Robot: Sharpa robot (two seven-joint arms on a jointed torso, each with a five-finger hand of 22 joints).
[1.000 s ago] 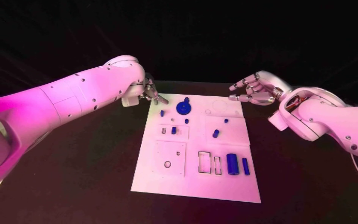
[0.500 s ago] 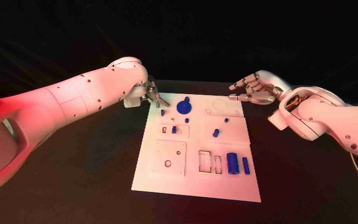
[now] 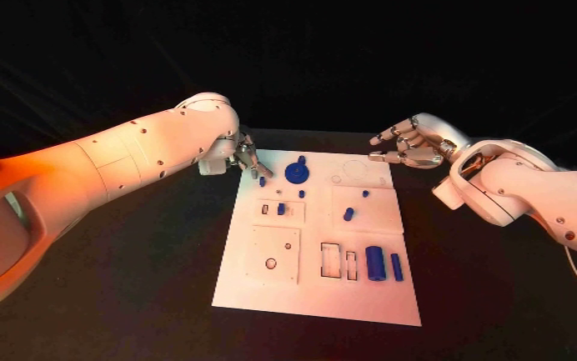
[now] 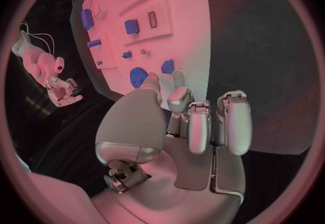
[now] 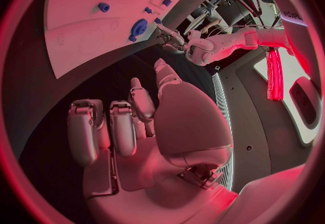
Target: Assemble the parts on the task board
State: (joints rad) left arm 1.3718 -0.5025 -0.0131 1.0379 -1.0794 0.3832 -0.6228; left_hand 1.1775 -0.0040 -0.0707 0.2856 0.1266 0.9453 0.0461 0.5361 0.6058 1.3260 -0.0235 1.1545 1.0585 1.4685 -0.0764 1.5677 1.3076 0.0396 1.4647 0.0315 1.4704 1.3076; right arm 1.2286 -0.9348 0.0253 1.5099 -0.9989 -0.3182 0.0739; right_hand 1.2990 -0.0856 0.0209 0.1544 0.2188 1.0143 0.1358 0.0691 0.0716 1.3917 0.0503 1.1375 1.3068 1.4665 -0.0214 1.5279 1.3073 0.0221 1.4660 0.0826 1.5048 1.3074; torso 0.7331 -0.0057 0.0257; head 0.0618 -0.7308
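The left hand (image 3: 247, 159) hangs at the far left corner of the task board (image 3: 315, 294), its fingers (image 4: 177, 84) reaching toward the board's edge; it grasps nothing, with the fingers closed, and whether a fingertip touches the board cannot be told. Just beside those fingers a small blue peg (image 3: 263, 182) stands on the board, and next to it toward the middle lies a blue round gear-like disc (image 3: 296, 173) with a small knob at its far side. Below them sits a shallow raised rectangular plate holding a short blue block (image 3: 280, 208), and nearer the robot a larger raised square plate (image 3: 274, 254) with two round holes in it. Moving right, two narrow rectangular slots (image 3: 331, 260) lie side by side, followed by a thick blue cylinder (image 3: 374, 263) and a slimmer blue pin (image 3: 396, 267) lying parallel just beside it. Higher on the right half, a small blue piece (image 3: 348, 213) rests in another pale square panel. The right hand (image 3: 407, 148) hovers past the board's far right corner, apart from it, closed, with its fingers curved and nothing between them. The board lies on a black worktop (image 3: 120, 294), and the room behind it is dark.
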